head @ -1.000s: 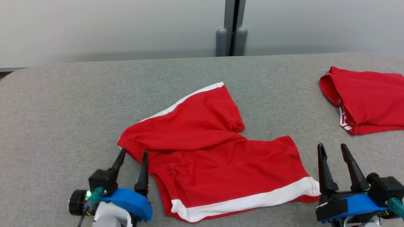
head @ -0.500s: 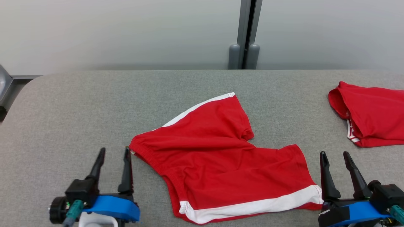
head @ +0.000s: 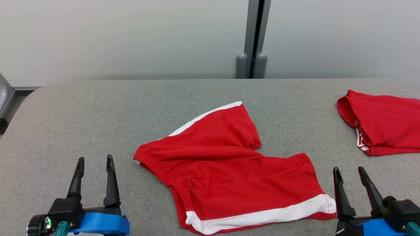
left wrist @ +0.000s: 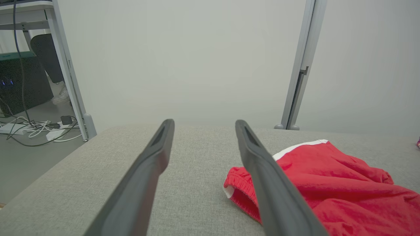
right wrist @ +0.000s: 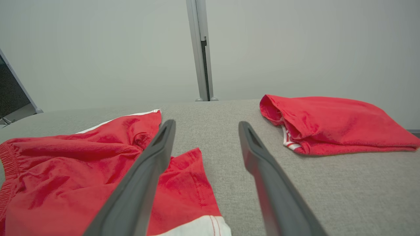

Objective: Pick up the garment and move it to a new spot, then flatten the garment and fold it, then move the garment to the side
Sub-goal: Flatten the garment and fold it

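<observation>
The garment (head: 229, 167) is a pair of red shorts with white trim, spread with some wrinkles on the grey padded table (head: 82, 114). Its waistband points left and its two legs fan to the upper right and lower right. My left gripper (head: 95, 160) stands open and empty at the lower left, a little apart from the waistband corner. In the left wrist view the shorts (left wrist: 328, 183) lie to the right of my open left gripper (left wrist: 203, 126). My right gripper (head: 349, 170) is open and empty just right of the lower leg hem; in its wrist view the shorts (right wrist: 82, 164) lie left of the right gripper (right wrist: 205, 126).
A second red garment (head: 384, 123), folded, lies at the table's right edge, also the folded piece (right wrist: 328, 121) in the right wrist view. A grey partition post (head: 252, 39) stands behind the table. Cables (left wrist: 36, 127) and a desk frame sit on the floor off the table's left end.
My left gripper has drawn back and leftward from the waistband, which it was touching a second ago. The head camera has tilted, shifting the whole scene down. The shorts lie unmoved.
</observation>
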